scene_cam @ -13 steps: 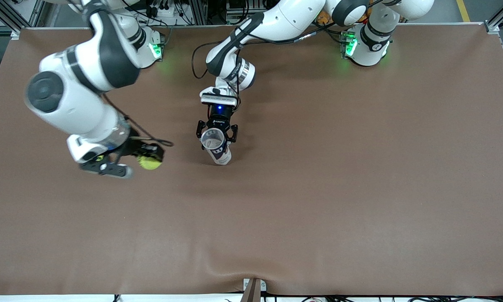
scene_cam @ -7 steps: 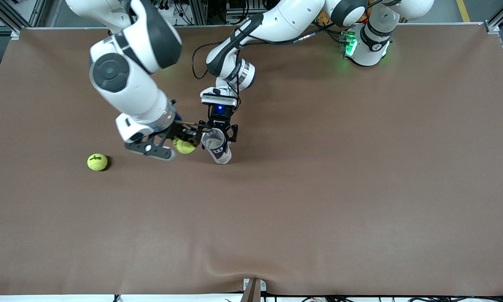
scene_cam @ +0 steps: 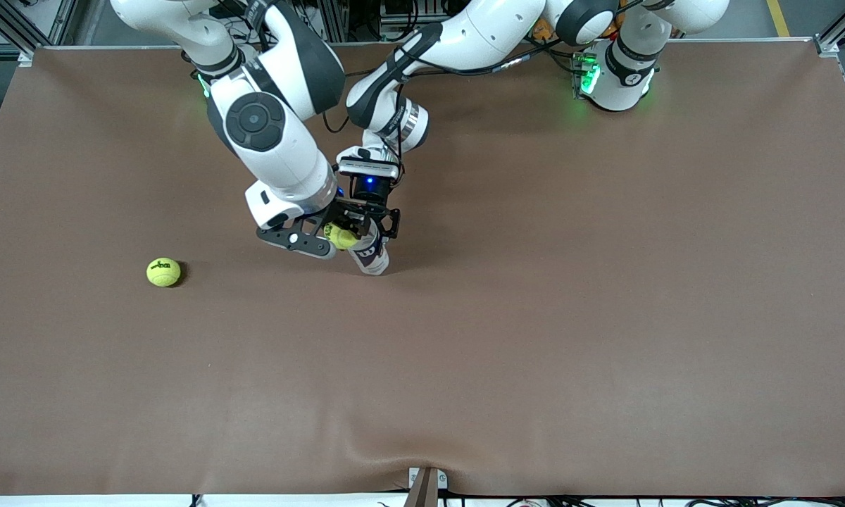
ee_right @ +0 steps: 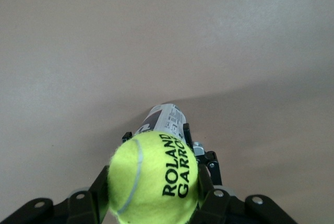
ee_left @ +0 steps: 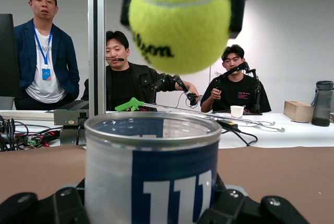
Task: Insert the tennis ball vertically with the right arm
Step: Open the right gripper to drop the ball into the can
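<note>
Brown cloth covers the table (scene_cam: pixel 535 338), and the action sits in the upper middle of the front view. The right gripper (scene_cam: pixel 327 238) is clenched on a tennis ball (scene_cam: pixel 341 237), holding it in the air directly over the open mouth of a clear can (scene_cam: pixel 370 255). In the left wrist view the ball (ee_left: pixel 180 21) hangs just above the can's rim (ee_left: pixel 151 130), apart from it (a narrow gap shows between the two). In the right wrist view the ball (ee_right: pixel 154 181) fills the lower centre of the frame, with the can (ee_right: pixel 160 119) showing past it.

The left gripper (scene_cam: pixel 370 220) grasps the can, which stands upright on the table.

A second tennis ball (scene_cam: pixel 163 272) lies on the cloth at the middle left of the front view, well apart from both grippers, toward the right arm's end of the table.
</note>
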`<state>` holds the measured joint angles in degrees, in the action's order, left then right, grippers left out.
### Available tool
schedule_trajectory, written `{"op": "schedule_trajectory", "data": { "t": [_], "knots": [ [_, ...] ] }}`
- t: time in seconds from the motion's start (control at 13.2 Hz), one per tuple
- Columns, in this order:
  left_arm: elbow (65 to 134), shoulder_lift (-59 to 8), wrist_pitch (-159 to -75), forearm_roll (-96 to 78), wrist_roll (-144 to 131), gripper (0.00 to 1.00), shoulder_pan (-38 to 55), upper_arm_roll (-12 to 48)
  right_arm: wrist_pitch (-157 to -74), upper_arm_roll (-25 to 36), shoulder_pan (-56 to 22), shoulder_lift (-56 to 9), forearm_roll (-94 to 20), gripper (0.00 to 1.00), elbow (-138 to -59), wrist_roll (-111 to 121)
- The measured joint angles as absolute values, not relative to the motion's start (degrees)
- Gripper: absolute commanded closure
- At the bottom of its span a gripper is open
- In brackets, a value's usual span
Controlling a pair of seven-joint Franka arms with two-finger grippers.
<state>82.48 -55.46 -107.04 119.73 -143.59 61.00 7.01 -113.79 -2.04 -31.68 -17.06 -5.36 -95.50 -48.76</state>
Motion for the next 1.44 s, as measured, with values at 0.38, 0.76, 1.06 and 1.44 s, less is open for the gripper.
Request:
{"op": "schedule_trajectory", "data": {
  "t": [0.38, 0.76, 1.06, 1.44],
  "knots": [
    [82.48, -55.5, -106.9, 119.71, -143.59, 0.21, 61.0, 7.03, -115.25, -2.04, -33.31, -17.98, -3.14, 0.68, -96.9, -51.35],
    [82.48, -55.52, -106.86, 119.66, -143.59, 0.21, 61.24, 7.09, -116.3, -2.03, -34.24, -19.18, -3.03, 0.53, -97.18, -52.44],
    [82.48, -55.55, -106.77, 119.64, -143.59, 0.21, 61.44, 7.09, -116.23, -2.03, -34.37, -19.23, -1.78, 0.23, -97.23, -52.63],
    [82.48, -55.55, -106.75, 119.63, -143.59, 0.21, 61.52, 7.11, -116.21, -2.02, -34.38, -19.26, -1.19, 0.0, -97.26, -52.76]
  ]
}}
